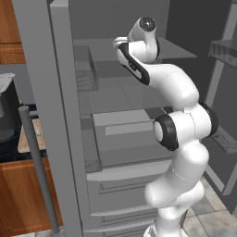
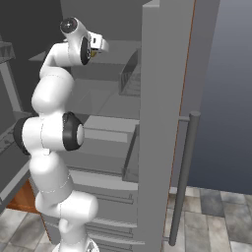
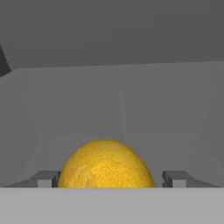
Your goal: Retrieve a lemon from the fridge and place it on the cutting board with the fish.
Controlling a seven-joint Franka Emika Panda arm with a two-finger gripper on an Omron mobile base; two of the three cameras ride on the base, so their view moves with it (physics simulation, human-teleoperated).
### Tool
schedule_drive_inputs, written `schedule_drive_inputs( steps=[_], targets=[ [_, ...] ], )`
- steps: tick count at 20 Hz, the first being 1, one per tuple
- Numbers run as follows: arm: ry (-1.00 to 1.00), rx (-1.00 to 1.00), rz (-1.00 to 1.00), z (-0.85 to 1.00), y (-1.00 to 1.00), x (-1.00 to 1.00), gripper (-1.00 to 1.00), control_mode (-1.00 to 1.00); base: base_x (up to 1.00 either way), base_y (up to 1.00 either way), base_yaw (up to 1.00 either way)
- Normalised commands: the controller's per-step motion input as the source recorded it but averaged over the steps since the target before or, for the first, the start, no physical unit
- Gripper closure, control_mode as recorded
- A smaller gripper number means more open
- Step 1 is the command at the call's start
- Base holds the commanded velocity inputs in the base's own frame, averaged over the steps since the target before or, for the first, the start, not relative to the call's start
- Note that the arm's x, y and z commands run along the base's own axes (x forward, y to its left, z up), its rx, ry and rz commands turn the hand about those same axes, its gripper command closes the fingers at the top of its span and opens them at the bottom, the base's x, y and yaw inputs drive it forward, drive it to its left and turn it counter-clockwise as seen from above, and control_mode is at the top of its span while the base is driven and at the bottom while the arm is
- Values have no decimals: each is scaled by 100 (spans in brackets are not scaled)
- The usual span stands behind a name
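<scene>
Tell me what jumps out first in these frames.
The lemon, bright yellow-orange, sits low in the hand view on a grey shelf inside the fridge, right between the end effector fingertips, with a gap visible on each side. In the base views, the white arm reaches up into the open fridge's upper shelf. Beyond the open door, at the left of the left base view, the cutting board lies on the counter.

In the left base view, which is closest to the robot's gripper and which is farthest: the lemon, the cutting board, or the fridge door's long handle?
1. The lemon, right between the gripper's fingers on the upper fridge shelf.
2. The cutting board, lower and off to the left on the counter, behind the open door.
3. The fridge door's long handle, low on the left, closest to the camera.
</scene>
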Motion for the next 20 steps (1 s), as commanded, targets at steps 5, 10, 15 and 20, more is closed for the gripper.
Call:
schedule_drive_inputs(
  steps=[5,10,15,20],
  targets=[
    [0,0,0,0,0,7,100,-100,0,0,0],
    [0,0,0,0,0,2,100,-100,0,0,0],
    [-13,0,-1,2,-2,-55,100,-100,0,0,0],
    [-27,0,-1,2,-3,-98,100,-100,0,0,0]
  ],
)
